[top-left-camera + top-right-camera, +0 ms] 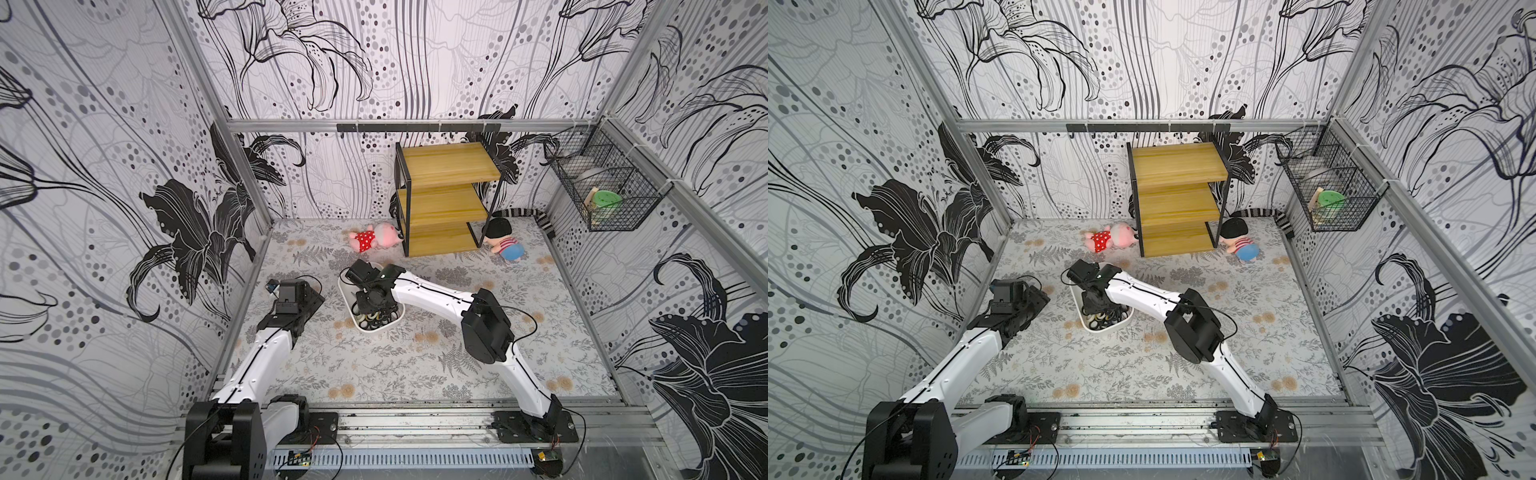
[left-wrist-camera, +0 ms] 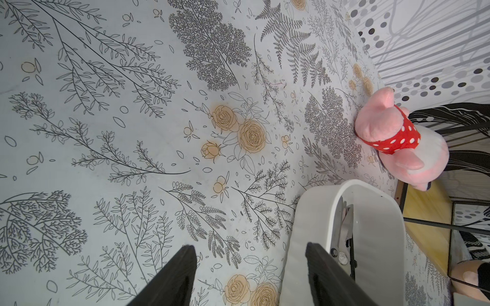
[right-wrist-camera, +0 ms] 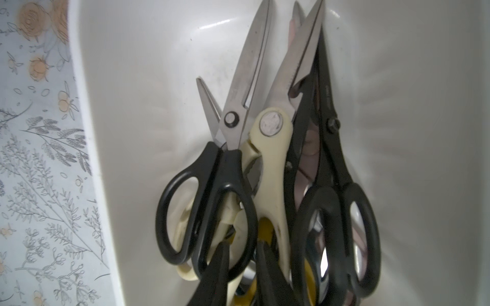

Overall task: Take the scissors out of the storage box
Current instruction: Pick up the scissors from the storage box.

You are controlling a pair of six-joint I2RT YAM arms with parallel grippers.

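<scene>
The white storage box sits mid-table with several pairs of scissors bunched inside. My right gripper reaches down into the box, its fingers closing around the handle loop of a black-handled pair. A cream-handled pair and more black ones lie alongside it. My left gripper hovers open over the bare table, just left of the box's rim, holding nothing. In both top views the right wrist hides its fingertips.
A wooden shelf stands at the back. A pink plush lies left of it and a black-haired doll lies to its right. A black wire basket hangs on the right wall.
</scene>
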